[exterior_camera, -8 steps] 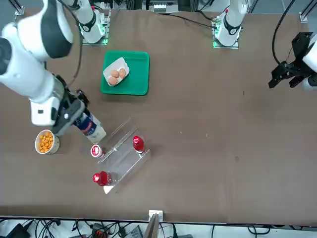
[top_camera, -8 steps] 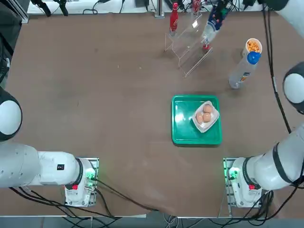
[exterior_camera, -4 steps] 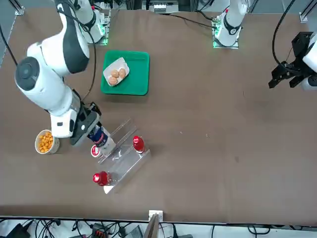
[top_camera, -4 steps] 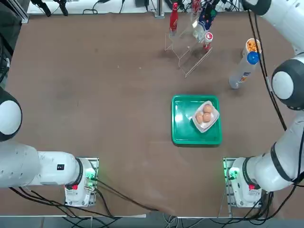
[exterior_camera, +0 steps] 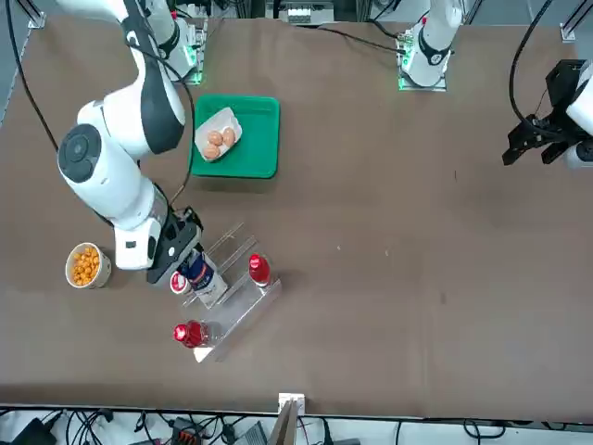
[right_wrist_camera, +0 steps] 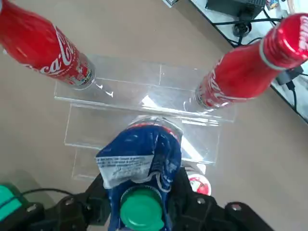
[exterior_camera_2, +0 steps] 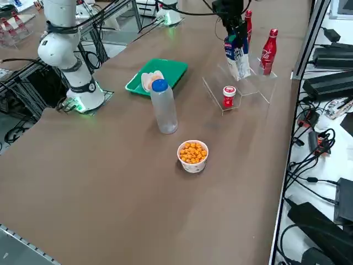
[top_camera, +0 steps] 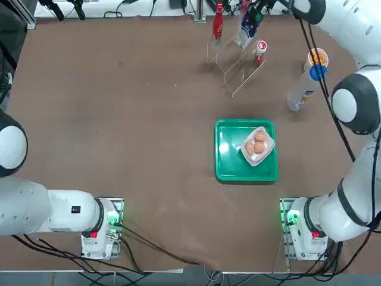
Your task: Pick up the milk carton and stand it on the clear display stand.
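My right gripper [exterior_camera: 182, 258] is shut on the dark blue gable top of the milk carton [exterior_camera: 201, 276], whose white lower part hangs tilted. The carton [exterior_camera_2: 237, 56] is over the middle tiers of the clear display stand [exterior_camera_2: 245, 84], between two red bottles [exterior_camera_2: 268, 45]. Whether its base touches a tier I cannot tell. In the right wrist view the carton [right_wrist_camera: 140, 161] with its green cap fills the space between my fingers [right_wrist_camera: 98, 195], with the stand [right_wrist_camera: 139, 108] just beyond. From overhead the carton [top_camera: 247, 27] is at the stand's [top_camera: 237, 59] far side.
A small red-capped can [top_camera: 260, 49] stands on the stand's lower step. To the right stand a tall bottle with a blue cap [top_camera: 303, 88] and a cup of orange snacks [top_camera: 317, 58]. A green tray [top_camera: 229, 152] holding a dish of eggs lies nearer the bases.
My right gripper has carried the milk carton from beside the can to over the stand, between the red bottles, and lowered it.
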`<state>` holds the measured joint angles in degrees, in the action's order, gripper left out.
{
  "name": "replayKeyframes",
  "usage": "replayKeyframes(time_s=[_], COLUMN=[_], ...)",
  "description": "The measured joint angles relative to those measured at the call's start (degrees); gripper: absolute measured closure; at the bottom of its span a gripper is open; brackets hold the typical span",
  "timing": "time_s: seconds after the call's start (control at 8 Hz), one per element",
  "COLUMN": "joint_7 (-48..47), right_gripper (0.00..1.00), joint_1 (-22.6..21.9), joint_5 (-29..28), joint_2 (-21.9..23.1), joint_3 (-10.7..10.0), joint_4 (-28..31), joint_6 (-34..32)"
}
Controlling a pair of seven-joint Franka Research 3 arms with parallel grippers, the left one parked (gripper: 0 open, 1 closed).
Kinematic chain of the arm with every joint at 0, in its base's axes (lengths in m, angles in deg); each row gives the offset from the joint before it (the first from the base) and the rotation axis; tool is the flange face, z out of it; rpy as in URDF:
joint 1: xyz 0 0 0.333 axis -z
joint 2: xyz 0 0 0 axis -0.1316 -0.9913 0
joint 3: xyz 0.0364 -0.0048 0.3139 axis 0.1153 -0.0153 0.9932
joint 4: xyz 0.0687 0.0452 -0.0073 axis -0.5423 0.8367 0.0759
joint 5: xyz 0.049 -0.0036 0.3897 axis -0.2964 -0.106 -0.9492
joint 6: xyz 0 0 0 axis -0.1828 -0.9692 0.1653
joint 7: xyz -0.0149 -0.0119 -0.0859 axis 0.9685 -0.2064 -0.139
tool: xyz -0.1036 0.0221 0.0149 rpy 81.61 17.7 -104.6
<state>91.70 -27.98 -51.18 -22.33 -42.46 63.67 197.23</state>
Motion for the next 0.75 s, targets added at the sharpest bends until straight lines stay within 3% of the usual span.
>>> replayKeyframes(time_s=[0.5,0.75], joint_7=[-0.15,-0.20], right_gripper=[0.38,0.31], joint_1=[-0.29,-0.30], joint_5=[0.00,0.00], joint_2=[-2.78,-3.14], joint_3=[-0.03,-0.06], joint_4=[-1.43,-1.62], joint_6=[1.91,2.79])
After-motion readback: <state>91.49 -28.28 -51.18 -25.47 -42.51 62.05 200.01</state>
